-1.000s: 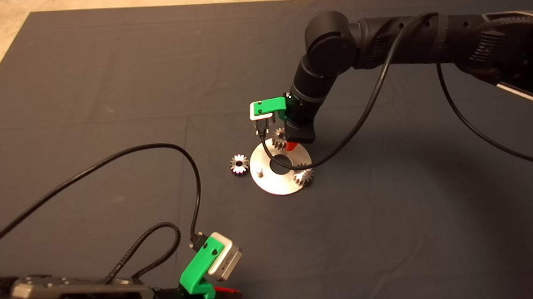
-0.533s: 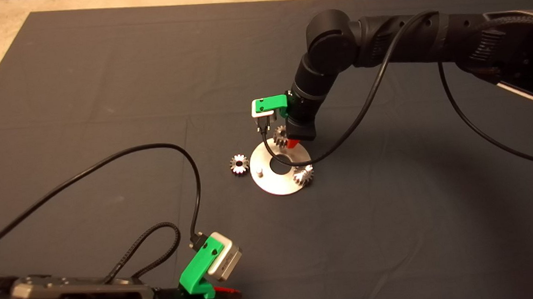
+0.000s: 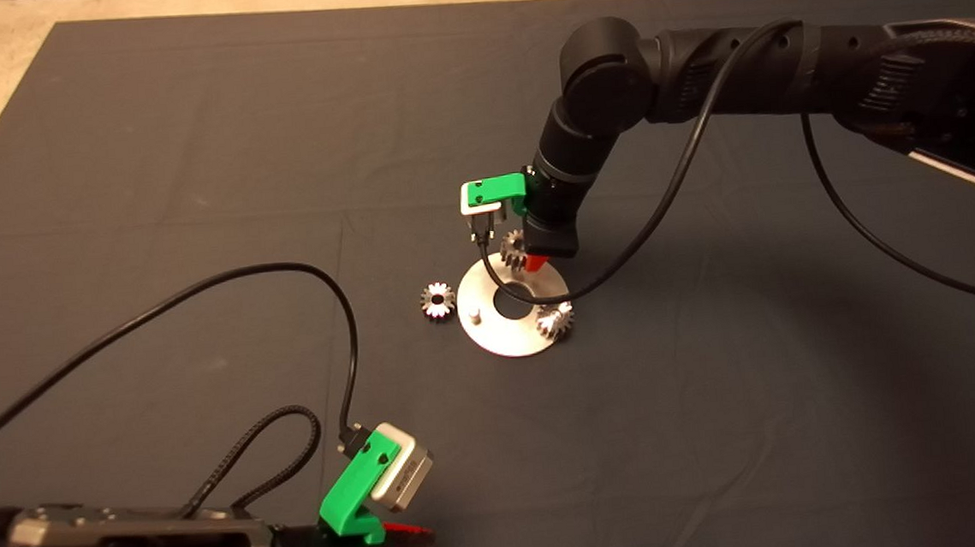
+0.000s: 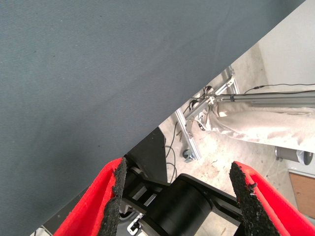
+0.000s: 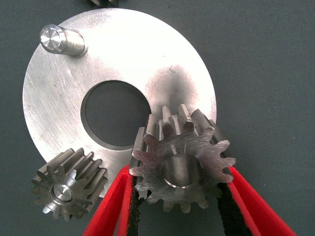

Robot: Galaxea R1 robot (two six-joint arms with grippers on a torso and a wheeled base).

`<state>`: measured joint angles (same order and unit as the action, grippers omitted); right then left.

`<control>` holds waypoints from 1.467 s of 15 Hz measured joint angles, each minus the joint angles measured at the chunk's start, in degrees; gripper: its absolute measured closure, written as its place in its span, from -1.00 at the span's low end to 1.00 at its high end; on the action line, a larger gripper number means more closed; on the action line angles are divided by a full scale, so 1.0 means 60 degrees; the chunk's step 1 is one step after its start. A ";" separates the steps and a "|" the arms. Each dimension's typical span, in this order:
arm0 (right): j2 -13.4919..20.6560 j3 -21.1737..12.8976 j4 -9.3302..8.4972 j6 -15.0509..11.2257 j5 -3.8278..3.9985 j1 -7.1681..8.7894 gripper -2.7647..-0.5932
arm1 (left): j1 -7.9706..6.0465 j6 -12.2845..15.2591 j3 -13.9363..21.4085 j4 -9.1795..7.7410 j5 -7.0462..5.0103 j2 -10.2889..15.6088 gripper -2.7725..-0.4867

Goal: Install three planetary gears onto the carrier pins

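The silver disc [image 3: 500, 334] lies mid-mat with the carrier pins on it. One pin [image 5: 56, 39] stands bare. One planetary gear [image 5: 69, 189] sits on its pin at the disc's near right edge [image 3: 555, 321]. My right gripper [image 5: 179, 177] is shut on a second gear [image 5: 182, 164], its black pads against the teeth. That gear [image 3: 512, 249] is over the disc's far edge, and the pin beneath it is hidden. A third gear [image 3: 437, 300] lies loose on the mat just left of the disc. My left gripper [image 4: 179, 196] is parked open and empty at the mat's near edge.
The right arm's black cable [image 3: 541, 301] droops across the disc's central hole. The left arm's cable [image 3: 197, 289] arcs over the mat's left half. Beyond the mat's edge, the left wrist view shows floor and a metal frame [image 4: 197, 113].
The right gripper with its gear edged slightly toward the far side of the disc. The left arm's wrist shifted a little to the left. The disc and the other gears stayed put.
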<state>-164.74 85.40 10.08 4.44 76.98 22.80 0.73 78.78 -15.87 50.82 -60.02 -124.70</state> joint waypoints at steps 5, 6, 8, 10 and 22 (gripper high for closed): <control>-0.0004 0.0000 0.0000 0.0000 0.0008 0.0008 0.65 | 0.0000 -0.0004 0.0000 0.0000 0.0031 0.0157 0.15; -0.0004 0.0000 0.0004 0.0000 0.0022 0.0008 0.65 | 0.0001 -0.0004 0.0000 0.0000 0.0035 0.0179 0.15; -0.0004 0.0000 0.0000 0.0000 0.0047 0.0008 0.65 | 0.0000 -0.0004 0.0000 0.0000 0.0039 0.0183 0.15; -0.0004 0.0000 0.0003 0.0000 0.0055 0.0008 0.65 | 0.0000 -0.0006 0.0000 0.0000 0.0035 0.0234 0.15; 0.0000 0.0000 0.0001 0.0000 0.0097 0.0004 0.65 | 0.0000 -0.0006 0.0000 0.0000 0.0047 0.0335 0.15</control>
<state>-164.74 85.40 10.09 4.44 77.56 22.82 0.73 78.74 -15.87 50.82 -59.73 -122.69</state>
